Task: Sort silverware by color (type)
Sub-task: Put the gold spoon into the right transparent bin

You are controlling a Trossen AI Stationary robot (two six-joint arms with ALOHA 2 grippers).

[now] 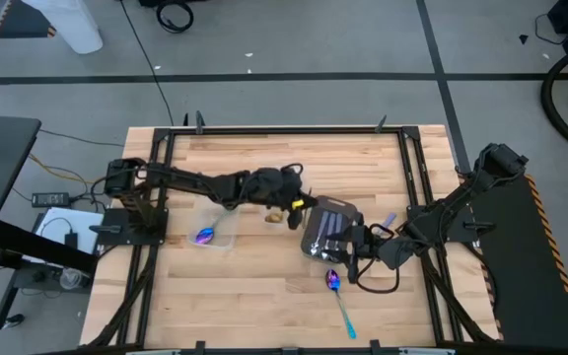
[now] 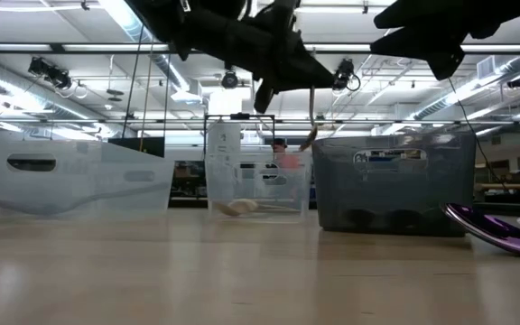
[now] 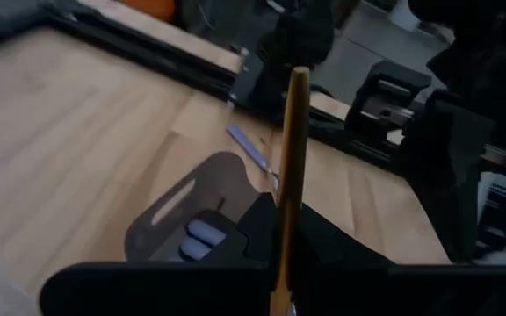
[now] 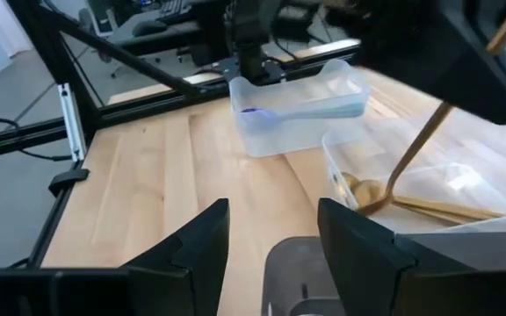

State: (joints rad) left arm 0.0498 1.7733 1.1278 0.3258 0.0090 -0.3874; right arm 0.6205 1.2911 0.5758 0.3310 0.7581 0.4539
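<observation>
Gold spoon held over the middle tub, ready for release.

The left pincer (image 1: 299, 202) grips a gold spoon (image 4: 408, 162), bowl down, above the tub (image 4: 341, 175) where another gold spoon already lies. The right pincer (image 4: 272, 230) waits open by the grey tray (image 1: 328, 229). A purple spoon (image 1: 340, 299) lies on the desk (image 1: 254, 286). Judged next: open the fingers, then fetch that purple spoon.

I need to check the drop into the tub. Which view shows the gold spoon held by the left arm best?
The right wrist view: the held gold spoon hangs bowl-down into the clear tub. The left wrist view shows only its handle edge-on; the low view a thin sliver; the high view barely a glint.
</observation>
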